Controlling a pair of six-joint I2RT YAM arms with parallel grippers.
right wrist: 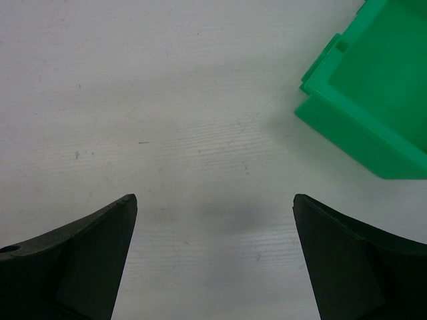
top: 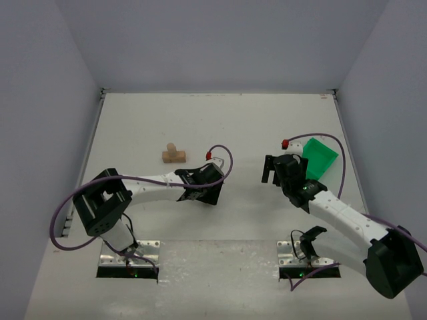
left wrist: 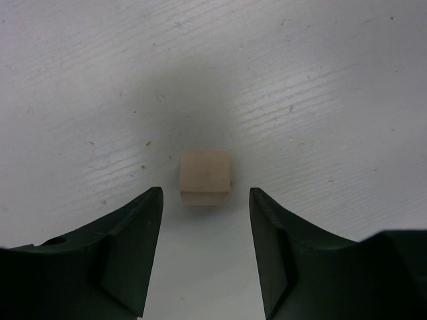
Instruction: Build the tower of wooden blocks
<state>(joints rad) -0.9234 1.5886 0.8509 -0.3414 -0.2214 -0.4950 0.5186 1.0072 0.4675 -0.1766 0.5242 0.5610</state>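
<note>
In the top view the wood block tower [top: 173, 155] stands at the middle left of the table: a flat bar with a small block upright on it. The left wrist view shows one loose tan cube [left wrist: 205, 175] lying on the white table. My left gripper [left wrist: 205, 190] points down over it, and the cube's near edge sits between the fingertips with a gap on each side. From above, the left gripper [top: 200, 189] hides that cube. My right gripper [right wrist: 215, 197] is wide open over bare table with nothing between its fingers.
A bright green bin [top: 319, 159] lies tilted at the right, just beyond the right gripper [top: 270, 170]; its corner shows in the right wrist view [right wrist: 373, 100]. White walls enclose the table on three sides.
</note>
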